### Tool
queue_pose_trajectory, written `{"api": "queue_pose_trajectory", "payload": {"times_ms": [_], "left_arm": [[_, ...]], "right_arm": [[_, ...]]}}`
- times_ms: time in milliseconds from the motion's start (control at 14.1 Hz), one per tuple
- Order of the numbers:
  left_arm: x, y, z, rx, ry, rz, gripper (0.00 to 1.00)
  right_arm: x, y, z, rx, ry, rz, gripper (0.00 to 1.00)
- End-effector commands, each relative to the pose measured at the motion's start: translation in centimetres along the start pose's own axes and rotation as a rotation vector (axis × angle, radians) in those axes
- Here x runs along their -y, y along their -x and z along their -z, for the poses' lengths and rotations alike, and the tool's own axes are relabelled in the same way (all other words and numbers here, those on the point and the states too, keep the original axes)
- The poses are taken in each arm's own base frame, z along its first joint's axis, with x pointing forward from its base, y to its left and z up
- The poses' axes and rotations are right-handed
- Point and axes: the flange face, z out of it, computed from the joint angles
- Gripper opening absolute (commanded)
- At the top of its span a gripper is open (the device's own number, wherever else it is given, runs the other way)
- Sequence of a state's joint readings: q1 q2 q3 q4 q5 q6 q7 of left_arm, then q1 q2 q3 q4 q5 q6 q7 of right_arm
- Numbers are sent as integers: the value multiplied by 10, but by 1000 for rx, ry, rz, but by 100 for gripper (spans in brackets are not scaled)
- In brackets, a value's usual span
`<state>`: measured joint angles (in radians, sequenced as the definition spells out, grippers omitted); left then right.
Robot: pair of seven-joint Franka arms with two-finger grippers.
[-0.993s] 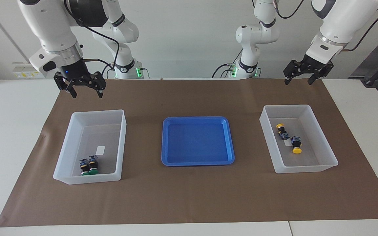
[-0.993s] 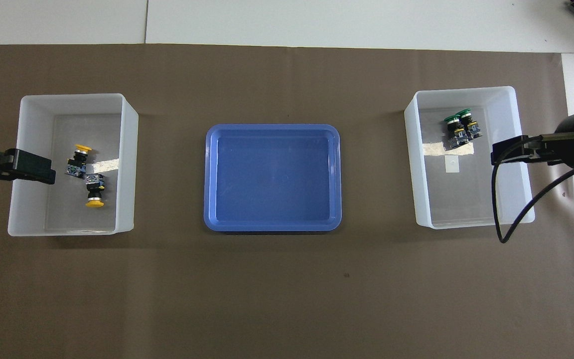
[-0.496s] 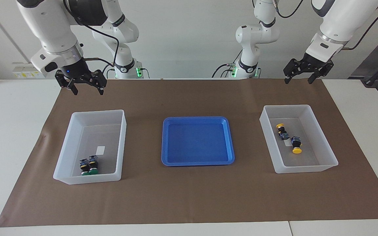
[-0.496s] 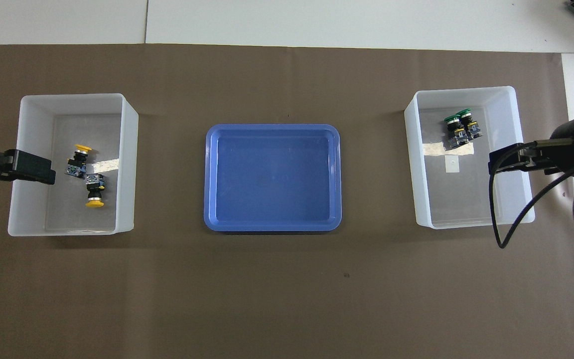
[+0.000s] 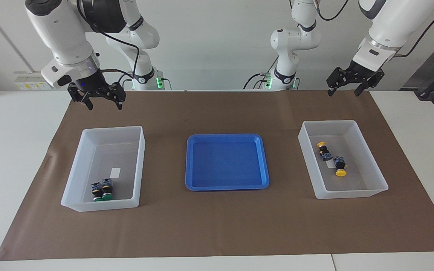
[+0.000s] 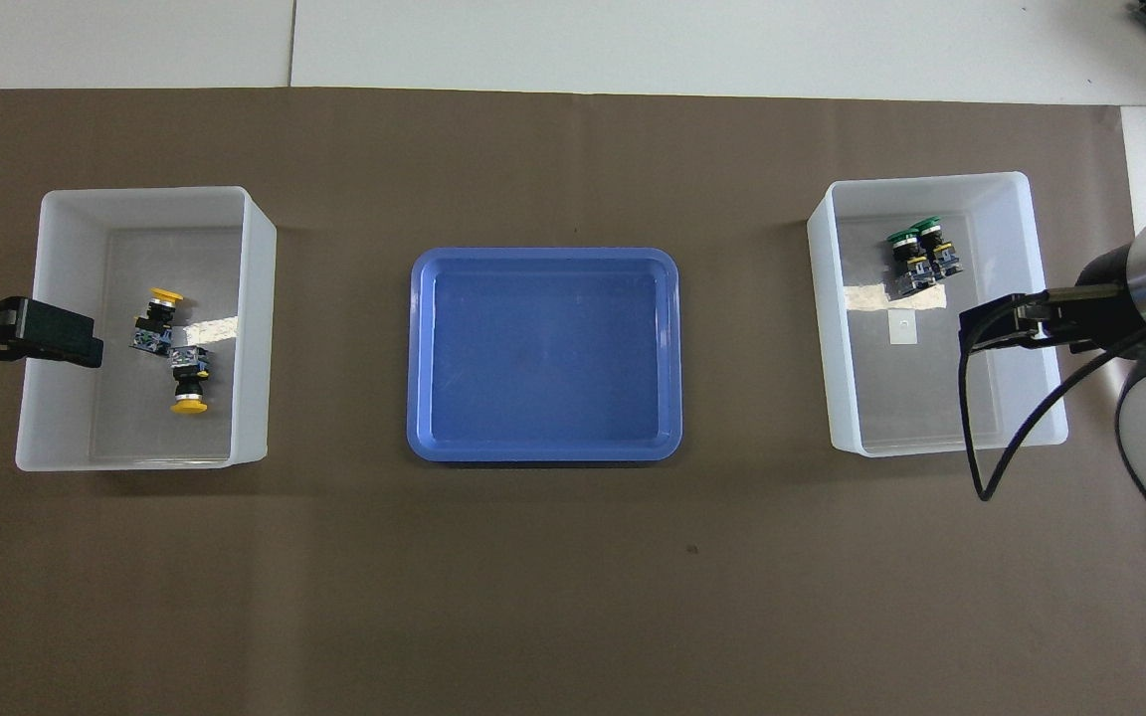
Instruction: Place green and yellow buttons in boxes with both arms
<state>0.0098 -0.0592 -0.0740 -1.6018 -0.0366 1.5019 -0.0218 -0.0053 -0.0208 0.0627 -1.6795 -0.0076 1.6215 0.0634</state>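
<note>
Blue tray (image 5: 227, 186), brown mat (image 5: 217, 226), green buttons (image 5: 102, 190), yellow buttons (image 5: 332, 158).

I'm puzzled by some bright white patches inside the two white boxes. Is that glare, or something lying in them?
Overhead view: glare on both box floors, one streak beside the yellow buttons, another beside the green buttons; the small rectangle is a label. Facing view: no such glare, label plain, soft shadow beside the blue tray.

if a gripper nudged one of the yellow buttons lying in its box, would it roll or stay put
Probably a short curving roll. Each of the yellow buttons lies on its side with a round cap wider than its body, so it would likely pivot around rather than travel straight. The blocky black-and-blue body should damp rolling. The tall walls of the box would likely stop it anyway.
</note>
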Motion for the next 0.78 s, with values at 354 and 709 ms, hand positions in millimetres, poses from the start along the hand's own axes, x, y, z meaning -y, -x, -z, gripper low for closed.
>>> {"api": "queue_pose_trajectory", "payload": {"times_ms": [354,709], "left_arm": [[-3,8,4,1,8,-5,100],[-7,11,5,-8,7,-7,100]], "right_arm": [[3,10,-3,-10,-13,2,100],[3,10,-3,-9,-14,0,100]]}}
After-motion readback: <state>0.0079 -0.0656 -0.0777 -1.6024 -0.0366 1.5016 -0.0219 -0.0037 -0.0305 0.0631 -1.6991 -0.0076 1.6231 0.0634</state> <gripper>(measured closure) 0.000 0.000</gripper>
